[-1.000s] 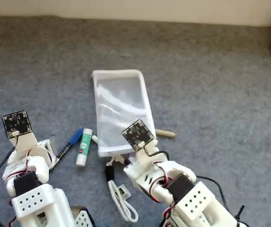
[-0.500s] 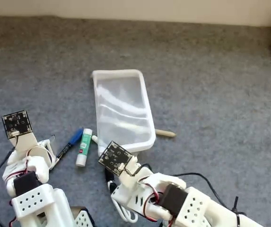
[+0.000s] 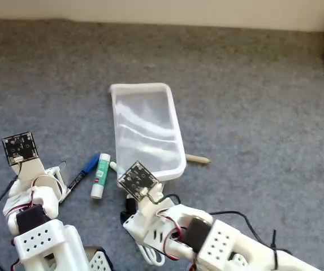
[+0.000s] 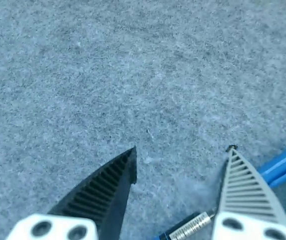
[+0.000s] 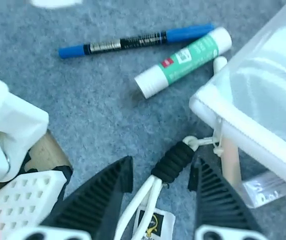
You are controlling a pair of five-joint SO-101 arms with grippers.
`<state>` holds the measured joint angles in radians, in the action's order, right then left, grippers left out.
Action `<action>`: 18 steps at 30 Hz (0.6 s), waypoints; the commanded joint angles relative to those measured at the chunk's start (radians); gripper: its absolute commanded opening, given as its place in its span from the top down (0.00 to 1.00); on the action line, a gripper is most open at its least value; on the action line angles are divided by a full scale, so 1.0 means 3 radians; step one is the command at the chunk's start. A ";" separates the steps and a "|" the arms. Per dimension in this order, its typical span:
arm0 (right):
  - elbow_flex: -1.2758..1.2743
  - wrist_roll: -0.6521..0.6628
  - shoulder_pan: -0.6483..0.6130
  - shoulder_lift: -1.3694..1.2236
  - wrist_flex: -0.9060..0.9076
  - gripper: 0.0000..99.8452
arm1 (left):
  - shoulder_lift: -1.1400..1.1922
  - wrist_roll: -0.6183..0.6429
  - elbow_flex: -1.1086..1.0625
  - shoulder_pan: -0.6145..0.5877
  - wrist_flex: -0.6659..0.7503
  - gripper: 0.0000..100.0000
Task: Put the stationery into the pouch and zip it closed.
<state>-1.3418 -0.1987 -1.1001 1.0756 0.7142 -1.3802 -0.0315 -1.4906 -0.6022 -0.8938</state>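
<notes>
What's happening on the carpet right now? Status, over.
Left gripper open over carpet. Right gripper open, straddling the cord at the pouch. Glue stick and pen lie outside it.

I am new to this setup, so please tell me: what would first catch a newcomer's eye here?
The translucent white zip pouch lies on the grey carpet. Beside it lie a green-and-white glue stick and a blue marker pen. The right pincer stands open around a white cord's black ribbed end.
</notes>
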 commanded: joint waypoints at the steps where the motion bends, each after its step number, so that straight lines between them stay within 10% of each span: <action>1: 0.0396 -0.0348 -0.0028 -0.0708 -0.0136 0.82 | -0.0038 0.0036 0.0176 -0.0049 -0.0010 0.73; 18: 0.1353 -0.0726 0.0253 -0.2626 -0.0141 0.82 | -0.0038 0.0036 0.0171 -0.0049 -0.0010 0.73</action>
<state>-1.0058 -0.4074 -1.0710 0.3299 0.6882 -1.3802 -0.0315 -1.4906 -0.6022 -0.8938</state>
